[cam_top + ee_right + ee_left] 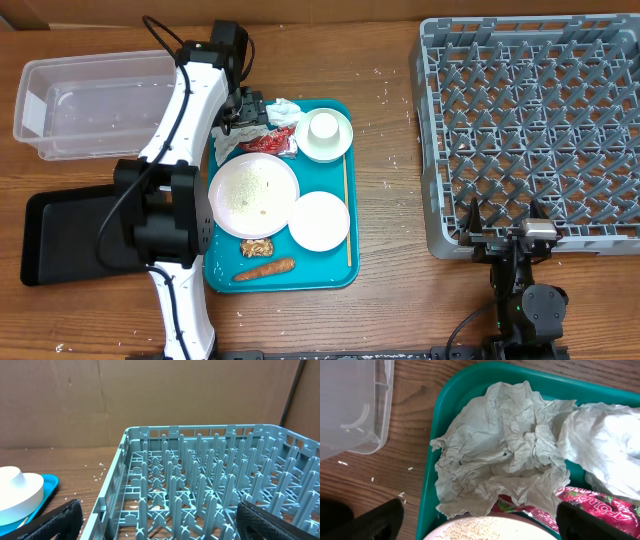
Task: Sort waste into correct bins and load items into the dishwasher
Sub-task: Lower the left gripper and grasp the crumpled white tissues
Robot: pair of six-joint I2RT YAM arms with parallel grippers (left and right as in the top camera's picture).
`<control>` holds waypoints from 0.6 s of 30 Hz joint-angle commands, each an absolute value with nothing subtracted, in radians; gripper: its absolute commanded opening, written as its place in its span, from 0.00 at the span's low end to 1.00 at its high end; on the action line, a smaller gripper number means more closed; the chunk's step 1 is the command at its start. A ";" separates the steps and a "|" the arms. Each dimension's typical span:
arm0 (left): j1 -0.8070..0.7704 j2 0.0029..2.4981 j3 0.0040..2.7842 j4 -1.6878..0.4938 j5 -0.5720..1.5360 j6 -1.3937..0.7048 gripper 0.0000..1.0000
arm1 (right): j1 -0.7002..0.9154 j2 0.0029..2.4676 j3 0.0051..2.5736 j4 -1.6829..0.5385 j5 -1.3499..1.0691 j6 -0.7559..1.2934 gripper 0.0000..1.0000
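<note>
At teal tray's (455, 395) far-left corner, left hand (485, 520) hangs spread over crumpled napkin (500, 455). Red wrapper (600, 507) touches napkin's edge, w/ rice-flecked plate (253, 194) crowding both. Clear tub (350, 400) sits left of tray, black tray (70, 235) nearer the robot. Right hand (165, 525), spread & empty, hovers by dish rack's (540, 110) near edge above counter (390, 300).

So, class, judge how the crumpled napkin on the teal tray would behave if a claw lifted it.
The napkin is probably floppy: its deep creases suggest it would squash and sag. It looks thin, so likely very light. Its lower edge seems to lie over the red wrapper, so lifting might drag that along.
</note>
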State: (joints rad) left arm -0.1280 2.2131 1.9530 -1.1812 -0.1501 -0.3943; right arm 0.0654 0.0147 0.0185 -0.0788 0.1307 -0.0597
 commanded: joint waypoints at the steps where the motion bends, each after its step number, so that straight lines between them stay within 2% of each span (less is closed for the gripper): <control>1: -0.117 2.220 1.950 -1.180 -0.158 -0.412 0.90 | 0.060 0.003 0.008 -0.073 0.130 -0.056 1.00; 18: -0.110 2.302 1.948 -1.143 -0.168 -0.412 0.88 | 0.060 0.003 0.008 -0.073 0.130 -0.056 1.00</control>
